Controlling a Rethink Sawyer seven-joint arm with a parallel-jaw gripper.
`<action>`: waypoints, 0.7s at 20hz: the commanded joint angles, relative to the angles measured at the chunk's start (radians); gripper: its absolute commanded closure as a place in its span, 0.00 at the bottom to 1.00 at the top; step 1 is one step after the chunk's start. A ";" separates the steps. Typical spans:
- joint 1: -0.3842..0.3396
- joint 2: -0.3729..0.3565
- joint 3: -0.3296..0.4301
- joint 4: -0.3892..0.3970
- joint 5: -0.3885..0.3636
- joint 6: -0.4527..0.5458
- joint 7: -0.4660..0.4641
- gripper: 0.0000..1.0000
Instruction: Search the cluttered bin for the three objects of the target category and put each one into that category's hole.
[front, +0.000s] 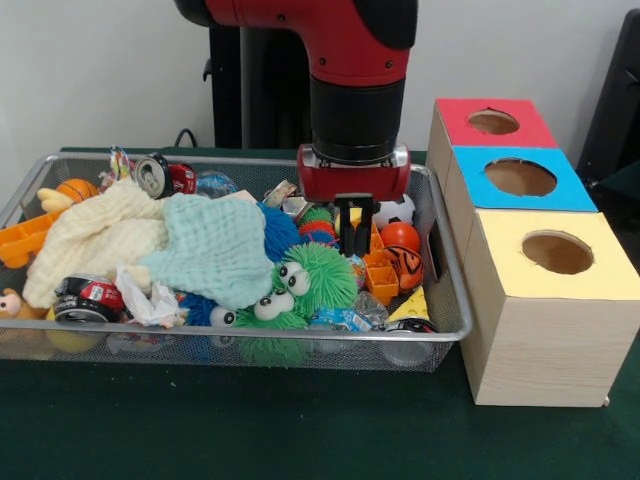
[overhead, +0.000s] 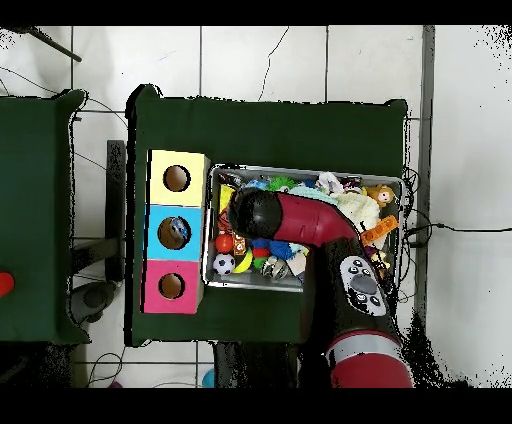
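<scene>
Near edge: green counter lies bare in front of the wire-mesh bin, whose near wall faces the camera
Bin contents: two cloths, cream and pale mint, are draped over the middle, so much of the clutter beneath is hidden
Target bottle: one crinkled clear bottle with a blue label lies near the front wall, right of the green spiky ball with eyes; a blue-and-clear shape at the far wall may be another, though I cannot be sure
Cans: red-and-silver cans at far left and near left are not wanted
Claw: black fingers hang close together, nothing between them, over the orange toys at the right end
Boxes: red, blue and yellow holes stand just right of the bin, probably for short carries
Blue hole: overhead, something already lies inside it
</scene>
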 joint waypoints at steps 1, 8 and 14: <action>0.049 0.042 -0.081 -0.094 0.131 0.075 0.374 1.00; 0.105 0.041 -0.156 -0.139 0.237 0.116 0.453 1.00; 0.129 0.048 -0.186 -0.150 0.304 0.096 0.516 1.00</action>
